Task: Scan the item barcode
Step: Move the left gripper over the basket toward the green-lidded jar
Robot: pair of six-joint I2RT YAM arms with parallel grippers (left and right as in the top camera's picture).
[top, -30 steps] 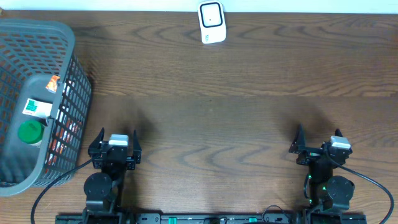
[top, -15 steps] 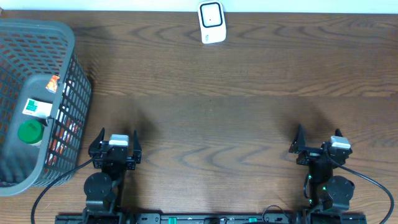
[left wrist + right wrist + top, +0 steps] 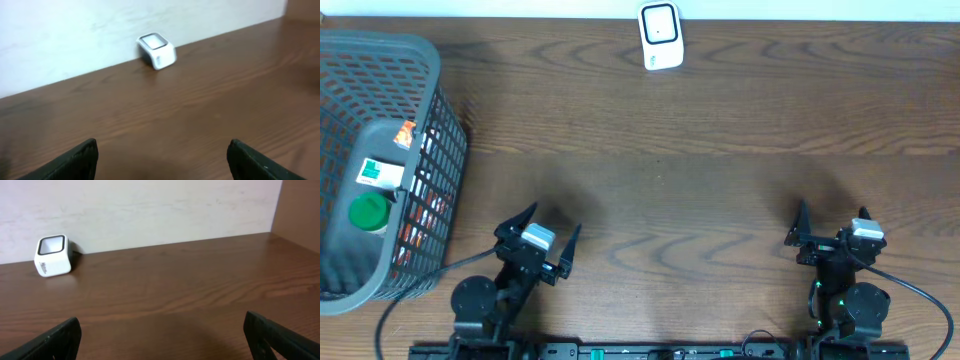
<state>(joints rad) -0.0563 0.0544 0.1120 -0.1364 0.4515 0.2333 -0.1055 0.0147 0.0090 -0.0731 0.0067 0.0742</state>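
Swung clockwise since a second ago: left gripper (image 3: 550, 224), now aimed toward 1 o'clock.
Grey mesh basket (image 3: 432, 70): table's 9 o'clock edge; holds the green-lidded item (image 3: 367, 212) with a white label (barcode not legible).
Left gripper: 7 o'clock, jaws wide, holding nothing.
White scanner (image 3: 661, 37): 12 o'clock, at the far edge by the wall.
Right gripper (image 3: 831, 212): 5 o'clock, unmoved, jaws wide, empty, aimed at 12 o'clock.
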